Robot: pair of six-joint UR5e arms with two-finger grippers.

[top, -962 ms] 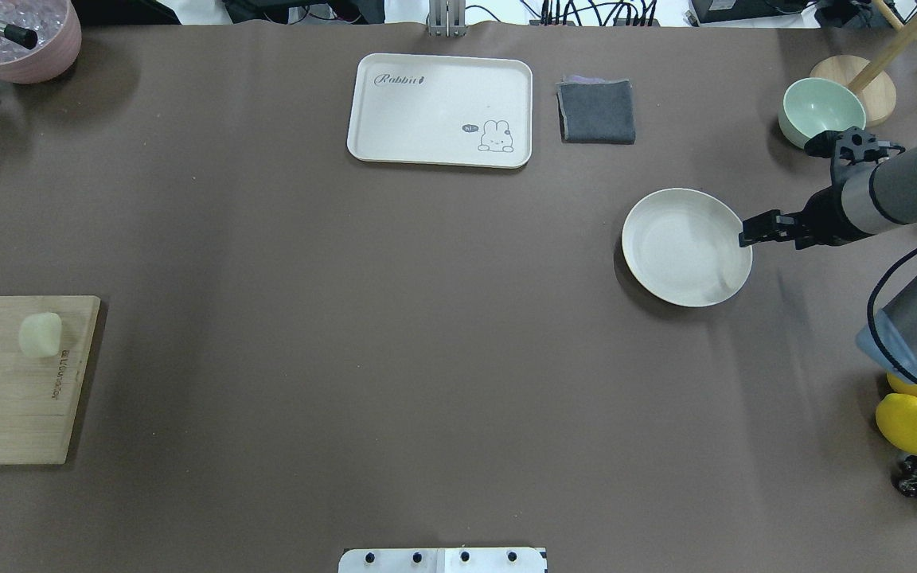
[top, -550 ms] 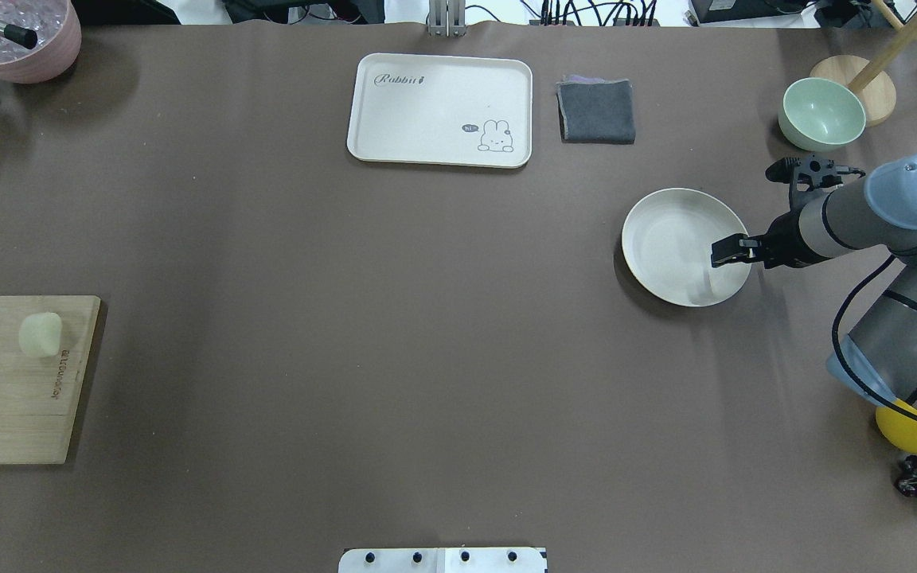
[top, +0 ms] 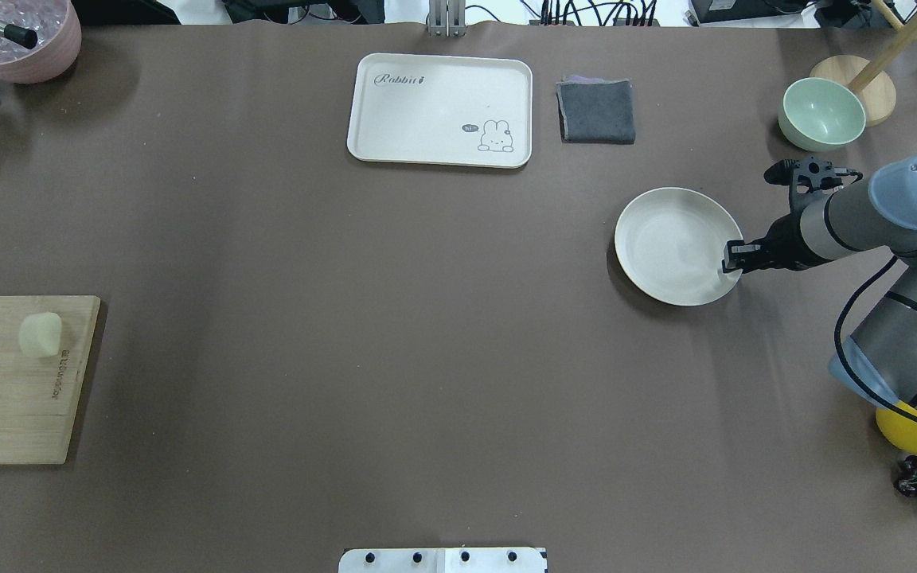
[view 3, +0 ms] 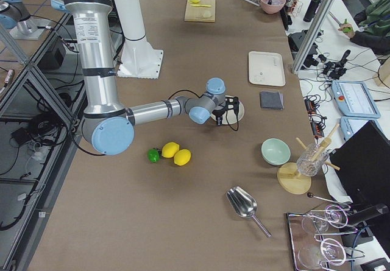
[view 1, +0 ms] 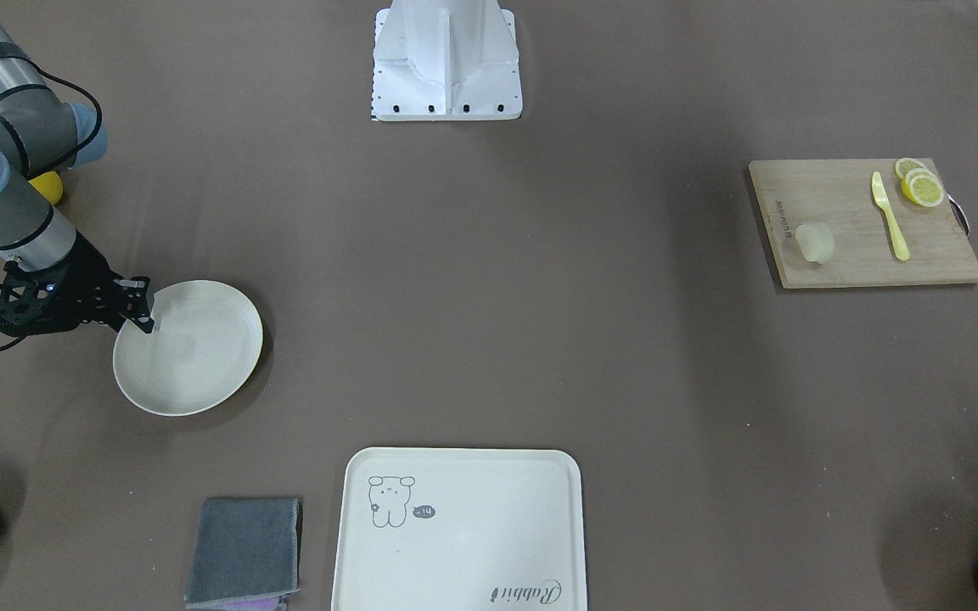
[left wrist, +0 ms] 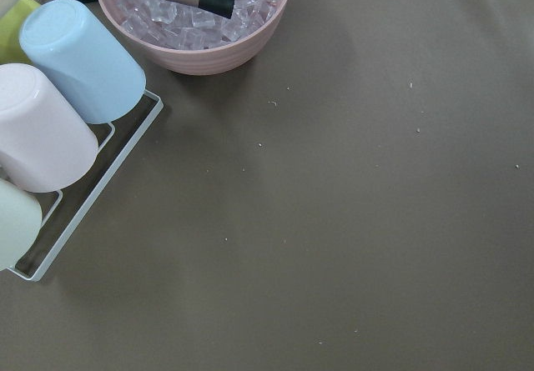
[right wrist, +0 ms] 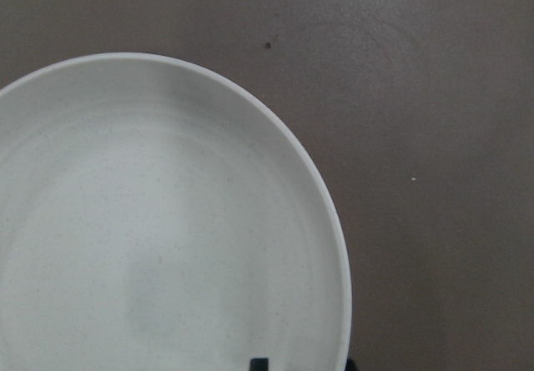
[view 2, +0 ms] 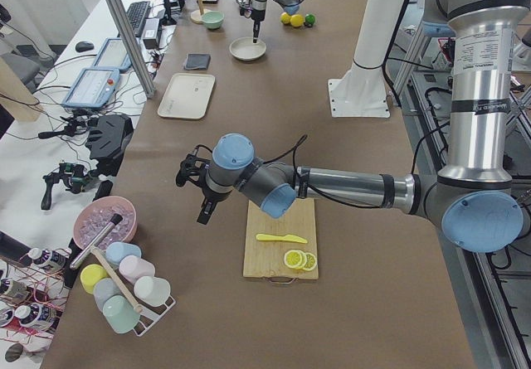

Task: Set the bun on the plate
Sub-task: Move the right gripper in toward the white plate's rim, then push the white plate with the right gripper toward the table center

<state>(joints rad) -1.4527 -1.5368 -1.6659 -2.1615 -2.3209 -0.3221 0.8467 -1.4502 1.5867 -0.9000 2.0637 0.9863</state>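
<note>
The bun [top: 40, 333] [view 1: 815, 242] lies on a wooden cutting board [top: 5, 390] at the table's left edge. The plate [top: 669, 243] [view 1: 192, 356] [right wrist: 167, 221] rests flat on the right half of the table with nothing on it. My right gripper [top: 731, 259] [view 1: 146, 314] is down at the plate's robot-side right rim. In the right wrist view one fingertip [right wrist: 260, 363] is inside the rim and the other just outside it, with a gap left, and the gripper is closing. My left gripper [view 2: 203, 211] hovers beside the board; I cannot tell its state.
A yellow knife [view 1: 888, 216] and lemon slices [view 1: 920, 185] share the board. A cream tray [top: 440, 110] and grey cloth [top: 597, 111] lie at the back, a green bowl [top: 821, 113] at the back right. A pink ice bowl [left wrist: 200, 21] and cup rack [left wrist: 50, 129] sit under my left wrist.
My right gripper swung in over the plate, then drew back and settled at its rim. The plate slid slightly to the left. The bun has not moved.
</note>
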